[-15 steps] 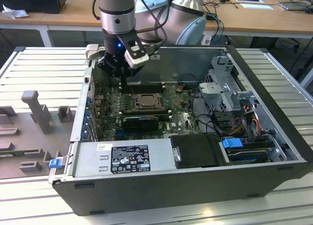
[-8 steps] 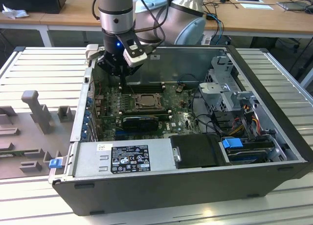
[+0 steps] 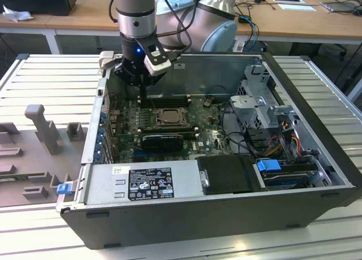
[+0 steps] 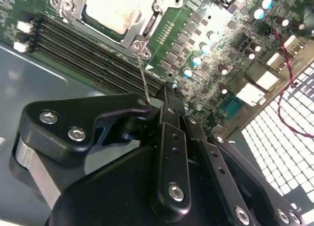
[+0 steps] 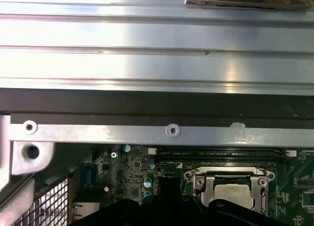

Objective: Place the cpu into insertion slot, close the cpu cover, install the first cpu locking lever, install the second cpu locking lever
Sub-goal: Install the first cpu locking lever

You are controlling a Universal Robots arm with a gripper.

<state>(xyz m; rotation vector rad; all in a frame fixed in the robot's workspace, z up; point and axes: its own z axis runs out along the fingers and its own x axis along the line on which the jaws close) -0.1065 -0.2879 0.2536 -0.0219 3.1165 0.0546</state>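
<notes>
Silver-grey arm (image 3: 134, 11), black cables, black screw-studded gripper (image 4: 167, 100).

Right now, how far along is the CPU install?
The cpu sits in the insertion slot with the cpu cover closed over it. The hand hangs beside the socket, by a thin wire lever. That locking lever is raised, not latched.
</notes>
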